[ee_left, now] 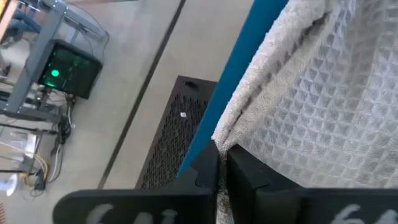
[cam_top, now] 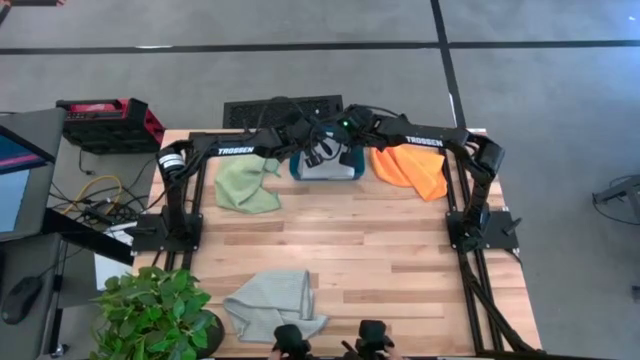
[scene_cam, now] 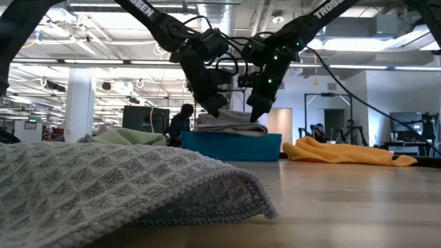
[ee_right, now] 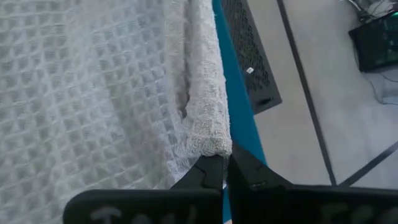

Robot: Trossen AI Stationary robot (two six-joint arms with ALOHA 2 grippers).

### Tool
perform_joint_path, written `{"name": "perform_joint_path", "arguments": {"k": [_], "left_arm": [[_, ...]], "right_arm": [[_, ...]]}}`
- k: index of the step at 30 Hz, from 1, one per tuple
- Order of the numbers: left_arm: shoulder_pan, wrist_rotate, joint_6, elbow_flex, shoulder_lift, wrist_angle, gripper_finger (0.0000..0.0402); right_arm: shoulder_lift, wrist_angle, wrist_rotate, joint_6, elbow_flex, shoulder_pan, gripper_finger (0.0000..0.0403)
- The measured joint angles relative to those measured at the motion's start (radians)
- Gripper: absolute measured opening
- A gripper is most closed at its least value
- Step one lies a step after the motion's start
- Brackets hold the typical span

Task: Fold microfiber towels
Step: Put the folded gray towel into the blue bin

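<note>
A folded pale grey towel (cam_top: 325, 168) (scene_cam: 231, 124) lies on the teal tray (cam_top: 296, 170) (scene_cam: 234, 146) at the far middle of the table. Both arms meet over it. My left gripper (cam_top: 313, 155) (ee_left: 221, 155) is shut at the towel's left end, and my right gripper (cam_top: 340, 152) (ee_right: 225, 163) is shut at its right end. A light green towel (cam_top: 246, 185) lies crumpled left of the tray, an orange towel (cam_top: 412, 170) right of it. A second grey towel (cam_top: 272, 300) (scene_cam: 103, 186) lies flat by the near edge. My left gripper pinches the folded towel's fuzzy edge (ee_left: 227, 134) between its fingertips, next to the tray's rim (ee_left: 242, 74). The fingers slant down from the near left. The towel rests on the tray. My right gripper pinches the towel's rolled, folded edge (ee_right: 208, 134) at its fingertips, beside the tray's rim (ee_right: 239, 124). The fingers slant down from the near right. The towel lies spread on the tray below them.
A potted plant (cam_top: 150, 310) stands at the near left corner. Two dark hand controllers are held at the near edge. A black grate (cam_top: 283, 108) lies on the floor beyond the far edge. Bare wood (cam_top: 380, 250) fills the table's middle.
</note>
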Motion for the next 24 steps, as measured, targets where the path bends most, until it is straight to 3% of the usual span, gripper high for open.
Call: {"name": "perform_joint_path", "arguments": {"k": [7,19,24], "left_arm": [[0.014,0.004,0.000,-0.001,0.000,0.000,0.0039],[0.045,0.023,-0.001,-0.002,0.000,-0.012,0.0029],[0.043,0.083,0.021,-0.002,0.000,-0.010,0.0041]], "right_arm": [[-0.002,0.010,0.011,0.000,-0.002,-0.021,0.0021],[-0.002,0.014,0.001,0.000,-0.002,-0.053,0.0029],[-0.002,0.025,-0.004,0.000,-0.002,-0.058,0.0037]]}}
